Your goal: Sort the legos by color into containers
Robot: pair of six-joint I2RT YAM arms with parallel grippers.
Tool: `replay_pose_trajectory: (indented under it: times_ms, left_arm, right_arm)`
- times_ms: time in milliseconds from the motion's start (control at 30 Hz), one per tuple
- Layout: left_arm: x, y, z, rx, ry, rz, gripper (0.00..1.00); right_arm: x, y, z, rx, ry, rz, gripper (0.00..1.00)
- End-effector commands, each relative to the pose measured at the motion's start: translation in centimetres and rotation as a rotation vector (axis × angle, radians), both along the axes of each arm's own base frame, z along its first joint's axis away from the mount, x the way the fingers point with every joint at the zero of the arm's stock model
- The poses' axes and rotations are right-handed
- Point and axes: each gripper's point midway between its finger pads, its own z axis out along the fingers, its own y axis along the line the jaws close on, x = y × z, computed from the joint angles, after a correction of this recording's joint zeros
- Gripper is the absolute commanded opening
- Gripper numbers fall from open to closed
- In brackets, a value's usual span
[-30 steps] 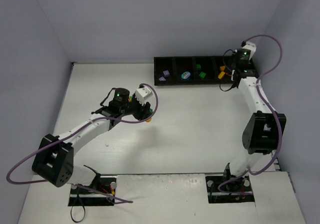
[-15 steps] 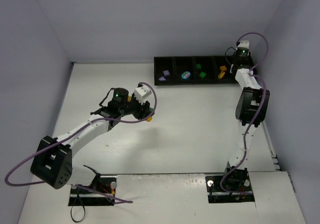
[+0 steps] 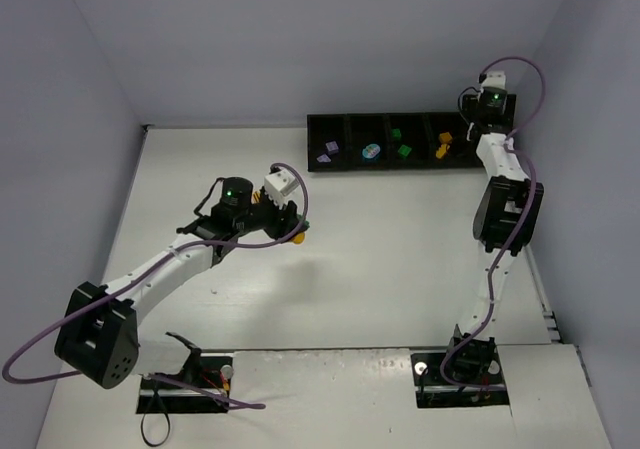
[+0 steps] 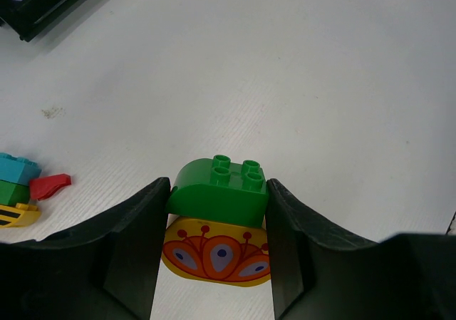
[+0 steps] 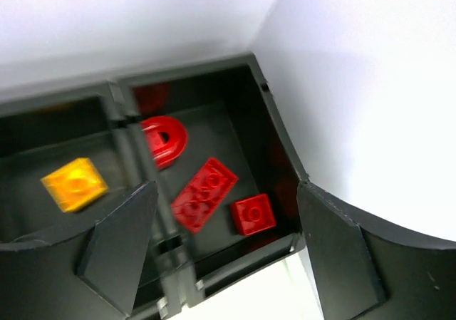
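Note:
My left gripper (image 4: 217, 195) is shut on a green rounded lego (image 4: 217, 190) that sits on top of a yellow lego with an orange pattern (image 4: 217, 257). In the top view the left gripper (image 3: 290, 231) is mid-table, well short of the black containers tray (image 3: 380, 168). Above the tray's far right bin my right gripper (image 5: 224, 192) stands open and holds nothing. Below it, in that bin, lie a red arch (image 5: 162, 138), a red plate (image 5: 203, 194) and a small red square (image 5: 253, 214). A yellow-orange lego (image 5: 73, 183) lies in the bin beside it.
Other bins hold lilac (image 3: 328, 151), teal (image 3: 371, 151) and green (image 3: 402, 147) legos. A small stack of teal, green and yellow legos (image 4: 16, 188) and a red piece (image 4: 50, 185) lie on the table left of my left gripper. Walls stand close behind and right of the tray.
My right gripper's jaws have opened, and its arm has stretched out and reached further back over the end bin. The left gripper has shifted slightly with its legos.

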Motion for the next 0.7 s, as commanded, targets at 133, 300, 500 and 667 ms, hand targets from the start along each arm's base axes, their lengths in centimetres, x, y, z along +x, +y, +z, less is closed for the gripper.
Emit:
replay_pose_trajectory:
  times_ms: [133,300,500,667]
  left_arm:
    - [0.0,-0.7,6.1,-0.125,-0.174,-0.014,0.24]
    - [-0.5,-0.3,7.3,-0.129,-0.239,-0.021,0.24]
    - [0.4,0.6,9.5,-0.192,-0.234,0.095,0.24]
    - [0.7,0.1,11.5,-0.294,-0.188,0.143,0.24]
  right_arm:
    - [-4.5,10.0,18.4,0.264,-0.309,0.269,0.7]
    - [-10.8,21.7,17.0,0.634,-0.194,0.511,0.61]
    - [-19.4,34.0,13.8,0.889,0.027,0.778,0.63]
    - [-25.9,38.9,11.6,0.93,0.136,0.864,0.64]
